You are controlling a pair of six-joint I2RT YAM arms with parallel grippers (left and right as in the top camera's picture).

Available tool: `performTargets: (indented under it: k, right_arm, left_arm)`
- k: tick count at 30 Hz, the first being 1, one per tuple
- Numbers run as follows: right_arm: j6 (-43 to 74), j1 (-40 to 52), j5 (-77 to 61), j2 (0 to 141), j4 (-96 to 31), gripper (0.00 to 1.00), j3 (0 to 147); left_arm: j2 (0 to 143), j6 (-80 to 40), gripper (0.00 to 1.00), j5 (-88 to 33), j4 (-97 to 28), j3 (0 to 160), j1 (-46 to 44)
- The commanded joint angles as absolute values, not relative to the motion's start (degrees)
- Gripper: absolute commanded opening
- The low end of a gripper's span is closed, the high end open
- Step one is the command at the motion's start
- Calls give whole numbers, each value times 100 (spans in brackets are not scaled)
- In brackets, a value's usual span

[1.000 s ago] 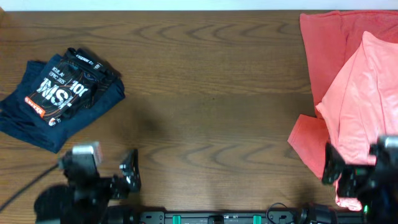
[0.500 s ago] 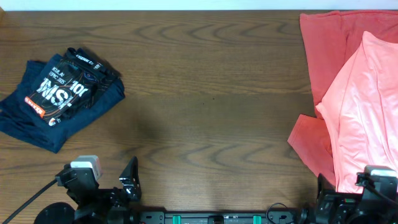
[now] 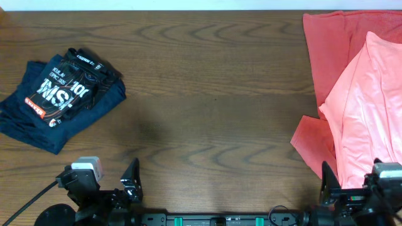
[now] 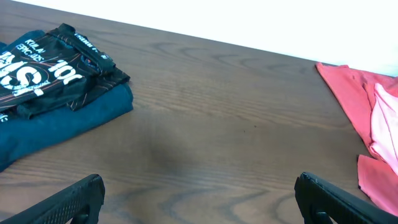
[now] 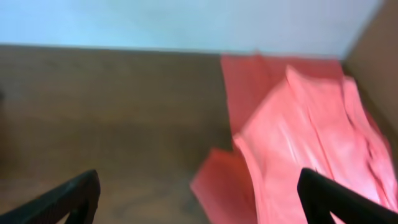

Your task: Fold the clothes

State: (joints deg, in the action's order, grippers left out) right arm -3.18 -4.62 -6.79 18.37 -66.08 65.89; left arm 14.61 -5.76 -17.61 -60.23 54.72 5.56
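Observation:
A folded black jersey [image 3: 69, 85] with white and orange logos lies on a folded navy garment [image 3: 38, 122] at the far left; both also show in the left wrist view, jersey [image 4: 46, 74] on navy [image 4: 68, 121]. Coral-pink [image 3: 370, 113] and red shirts [image 3: 326, 50] lie spread at the right, seen too in the right wrist view [image 5: 305, 143]. My left gripper [image 4: 199, 202] is open and empty at the table's front edge [image 3: 129, 182]. My right gripper [image 5: 199, 199] is open and empty at the front right [image 3: 352, 198], by the pink shirt's lower edge.
The brown wooden table [image 3: 207, 94] runs between the two piles. A white wall [image 4: 280, 25] stands behind its far edge. A black cable [image 3: 25, 191] trails from the left arm at the front left.
Both arms have drawn back to the table's front edge. The right gripper shifted slightly. The clothes have not moved.

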Motion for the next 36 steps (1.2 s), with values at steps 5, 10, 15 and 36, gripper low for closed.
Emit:
performTargets:
  k: [5, 10, 15, 36]
  right_arm:
    - [-357, -176, -952, 596, -4943, 99, 4630]
    - [-620, -119, -1264, 69, -3623, 99, 3277]
    - [-744, -5, -1372, 32, -2397, 99, 2176]
    - [-1387, 167, -1306, 27, -327, 99, 121]
  left_arm:
    - [1441, -585, 98, -1712, -6038, 5437, 565]
    - [1441, -585, 98, -1712, -6040, 5437, 565]
    - [1441, -585, 98, -1712, -6040, 5437, 565]
    - [1441, -585, 98, -1712, -6040, 5437, 565]
